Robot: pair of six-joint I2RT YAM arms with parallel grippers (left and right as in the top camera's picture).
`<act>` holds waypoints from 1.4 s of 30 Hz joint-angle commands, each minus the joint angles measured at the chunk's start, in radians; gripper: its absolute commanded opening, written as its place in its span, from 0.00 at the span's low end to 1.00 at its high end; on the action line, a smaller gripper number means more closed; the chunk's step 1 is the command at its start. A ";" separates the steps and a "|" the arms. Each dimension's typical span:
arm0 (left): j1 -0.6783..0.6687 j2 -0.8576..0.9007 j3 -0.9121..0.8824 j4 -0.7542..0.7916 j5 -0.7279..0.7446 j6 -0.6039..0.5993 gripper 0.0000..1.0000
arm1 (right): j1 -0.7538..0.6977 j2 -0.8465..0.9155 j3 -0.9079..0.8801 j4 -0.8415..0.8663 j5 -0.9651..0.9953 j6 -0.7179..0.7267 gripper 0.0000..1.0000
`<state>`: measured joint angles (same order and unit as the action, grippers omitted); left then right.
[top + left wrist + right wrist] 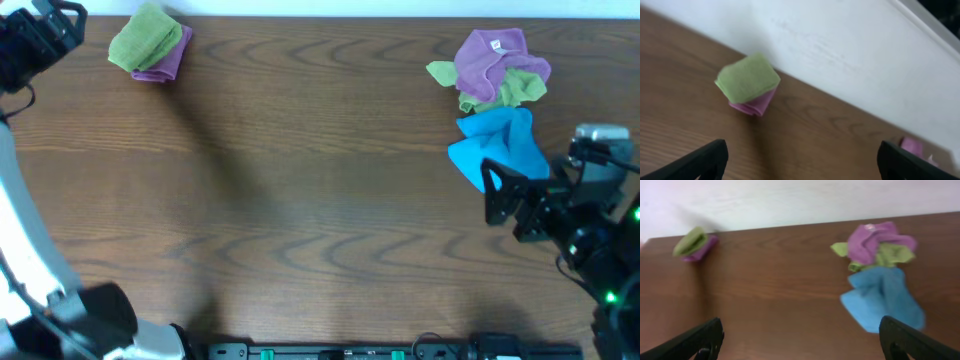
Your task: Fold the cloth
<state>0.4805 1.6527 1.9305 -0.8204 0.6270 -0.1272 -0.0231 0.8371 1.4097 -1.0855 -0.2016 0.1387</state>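
Observation:
A crumpled blue cloth lies at the right of the table, also in the right wrist view. Behind it lie a crumpled purple cloth and a crumpled green cloth, heaped together; they show in the right wrist view as purple and green. At the far left corner a folded green cloth sits on a folded pink one, also in the left wrist view. My right gripper is open and empty just in front of the blue cloth. My left gripper is open and empty near the folded stack.
The brown wooden table ends at a white wall along the back. A black rail with cables runs along the front edge.

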 commanded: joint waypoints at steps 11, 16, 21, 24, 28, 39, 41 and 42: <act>-0.328 -0.187 -0.027 -0.185 -0.261 0.352 0.96 | -0.002 -0.178 0.130 -0.479 0.519 -0.019 0.99; -0.370 -0.182 -0.044 -0.126 -0.261 0.348 0.96 | -0.002 -0.183 0.121 -0.482 0.512 0.037 0.99; -0.370 -0.182 -0.044 -0.089 -0.245 0.346 0.96 | -0.002 -0.183 0.121 -0.482 0.512 0.037 0.99; -0.370 -0.182 -0.044 -0.088 -0.124 0.301 0.96 | -0.002 -0.183 0.121 -0.482 0.512 0.037 0.99; -0.370 -0.182 -0.044 -0.098 -0.061 0.291 0.96 | -0.002 -0.183 0.121 -0.482 0.512 0.037 0.99; -0.370 -0.184 -0.044 -0.145 -0.155 0.298 0.96 | -0.002 -0.183 0.121 -0.482 0.512 0.037 0.99; -0.369 -0.193 -0.044 -0.200 -0.199 0.299 0.96 | -0.002 -0.183 0.121 -0.482 0.512 0.037 0.99; -0.369 -0.198 -0.043 -0.220 -0.217 0.299 0.95 | -0.002 -0.183 0.121 -0.482 0.512 0.037 0.99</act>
<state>0.1131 1.4700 1.8889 -1.0164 0.4870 0.1764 -0.0231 0.6525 1.5349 -1.5677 0.2928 0.1574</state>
